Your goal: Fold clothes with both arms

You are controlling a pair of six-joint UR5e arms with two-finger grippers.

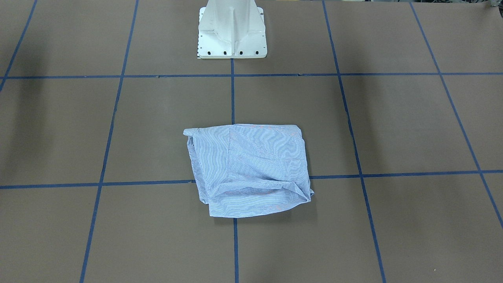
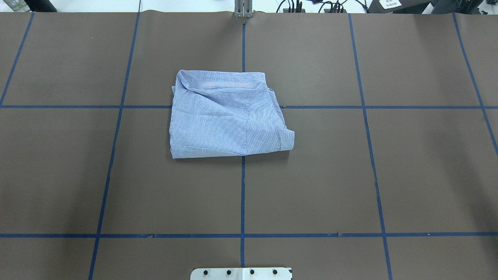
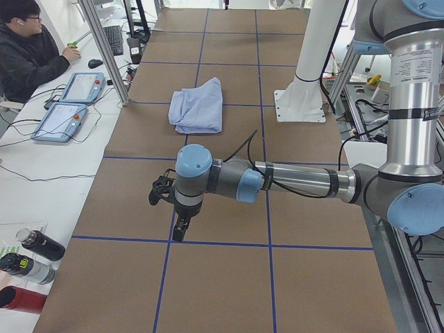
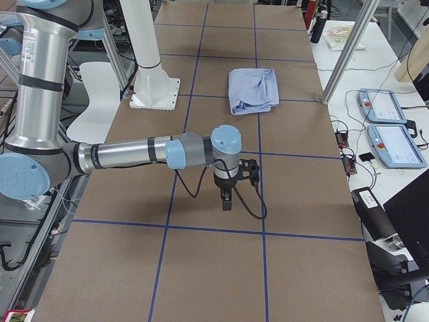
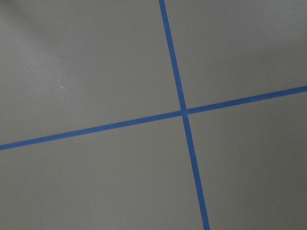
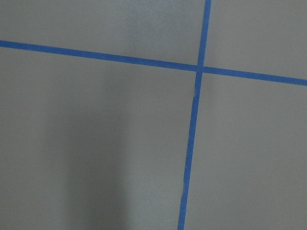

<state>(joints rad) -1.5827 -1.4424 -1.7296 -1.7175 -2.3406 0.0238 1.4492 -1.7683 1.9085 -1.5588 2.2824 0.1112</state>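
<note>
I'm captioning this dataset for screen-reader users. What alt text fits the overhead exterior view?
A finely striped light blue shirt, folded into a rough rectangle, lies on a brown table gridded with blue tape. The edge of the white base shows at the bottom.

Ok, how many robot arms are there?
2. The left arm stretches over the table in the left side view, the right arm in the right side view. Neither touches the folded shirt.

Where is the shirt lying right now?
In the overhead view the folded shirt lies across the centre tape line, mostly on the robot's left of it, straight ahead of the white base.
</note>
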